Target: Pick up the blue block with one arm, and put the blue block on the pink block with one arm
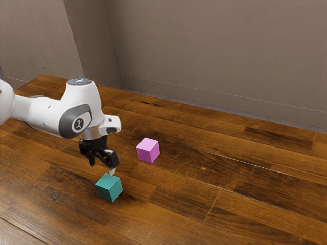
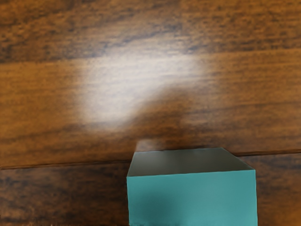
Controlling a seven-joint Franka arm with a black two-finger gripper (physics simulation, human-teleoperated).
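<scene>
Arm (image 1: 46, 112), white and grey, comes in from the left of the frame and bends down over the table (image 1: 245, 173), which is dark wood planks under plain grey walls (image 1: 214, 46). Its black gripper (image 1: 103, 167) hangs at lower left of centre, pointing down, with the fingers standing apart and nothing between them. The blue block (image 1: 109, 187) (more teal than blue to my eye) sits flat on the wood just below the fingertips, a touch toward the exterior view's right of them, and as far as I can tell nothing is touching it. The pink block (image 1: 148, 150) rests on the table up and to the right of the blue one, near the middle of the frame, clearly apart from it and from the gripper. From the hand's own camera the blue block (image 2: 192, 188) lies close under the hand, its top face bright and its visible side in shadow, with a pale sheen on the table (image 2: 136, 89) beyond it.
</scene>
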